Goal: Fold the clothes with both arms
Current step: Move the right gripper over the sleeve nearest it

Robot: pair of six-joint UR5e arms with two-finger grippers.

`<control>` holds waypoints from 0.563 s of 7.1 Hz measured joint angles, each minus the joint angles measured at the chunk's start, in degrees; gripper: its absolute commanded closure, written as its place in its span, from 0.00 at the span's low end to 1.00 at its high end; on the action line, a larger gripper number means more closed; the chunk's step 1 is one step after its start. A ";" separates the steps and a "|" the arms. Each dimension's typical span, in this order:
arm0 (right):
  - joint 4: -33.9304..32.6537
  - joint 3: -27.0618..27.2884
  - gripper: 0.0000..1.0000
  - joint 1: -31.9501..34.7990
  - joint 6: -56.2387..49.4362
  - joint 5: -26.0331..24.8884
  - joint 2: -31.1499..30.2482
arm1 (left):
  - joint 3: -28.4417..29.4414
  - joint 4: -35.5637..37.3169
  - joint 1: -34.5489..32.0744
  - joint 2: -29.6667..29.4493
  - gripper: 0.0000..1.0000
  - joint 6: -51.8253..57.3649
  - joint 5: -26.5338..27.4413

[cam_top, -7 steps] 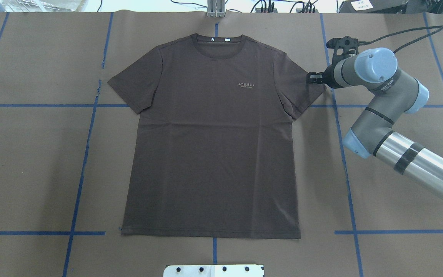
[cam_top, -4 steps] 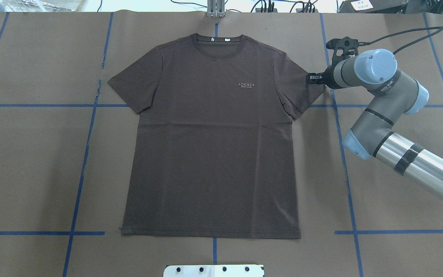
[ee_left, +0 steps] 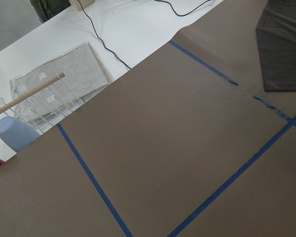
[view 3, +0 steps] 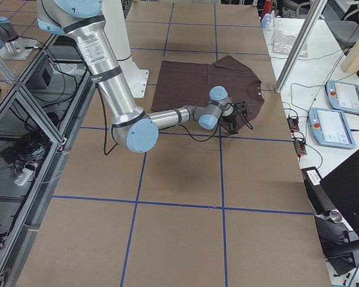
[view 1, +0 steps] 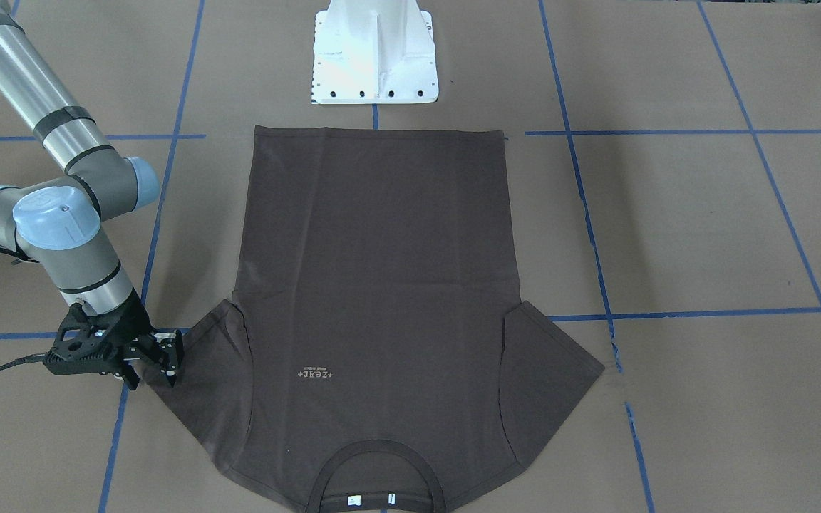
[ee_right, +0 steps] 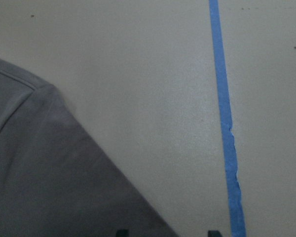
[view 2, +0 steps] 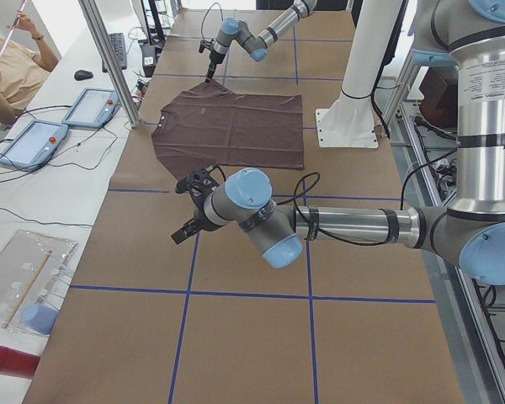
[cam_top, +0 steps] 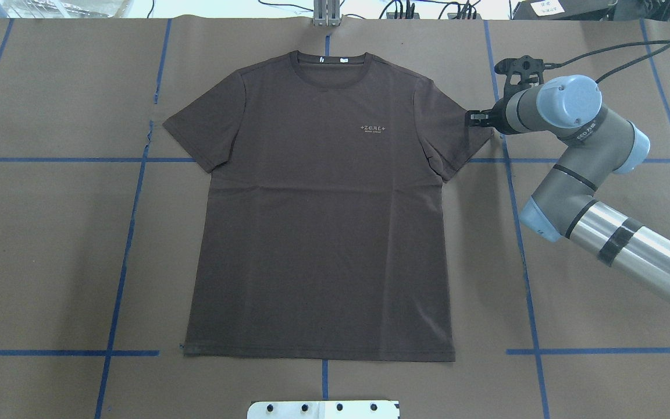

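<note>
The dark brown T-shirt (cam_top: 323, 221) lies flat and face up on the brown paper, collar away from the robot base, both sleeves spread. My right gripper (cam_top: 470, 118) sits low at the outer hem of the shirt's right-hand sleeve (view 1: 204, 370). In the right wrist view its two fingertips (ee_right: 121, 232) stand apart, so it is open, with the sleeve edge (ee_right: 49, 177) running in between them. My left gripper (view 2: 185, 229) hovers over bare paper well off the shirt's other side. It shows only in the exterior left view, and it is open.
The white pedestal base (view 1: 373, 57) stands just beyond the shirt's bottom hem. Blue tape lines (cam_top: 131, 233) grid the table. Off the far edge are two tablets (view 2: 34, 139), a metal post (view 2: 109, 59), a seated person (view 2: 8, 59) and a clear tray (ee_left: 54, 94).
</note>
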 measured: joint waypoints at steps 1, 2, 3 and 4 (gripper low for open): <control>0.00 -0.01 0.38 -0.01 -0.01 -0.13 -0.05 | 0.00 0.00 0.00 0.00 0.00 -0.04 0.00; 0.00 -0.04 0.38 -0.08 0.02 -0.18 -0.08 | 0.00 -0.01 0.00 0.01 0.00 -0.06 0.00; 0.00 -0.10 0.38 -0.20 0.12 -0.20 -0.10 | 0.01 -0.05 0.00 -0.03 0.00 -0.07 0.00; 0.00 -0.15 0.40 -0.36 0.22 -0.21 -0.10 | 0.00 -0.05 0.00 -0.10 0.00 -0.07 0.00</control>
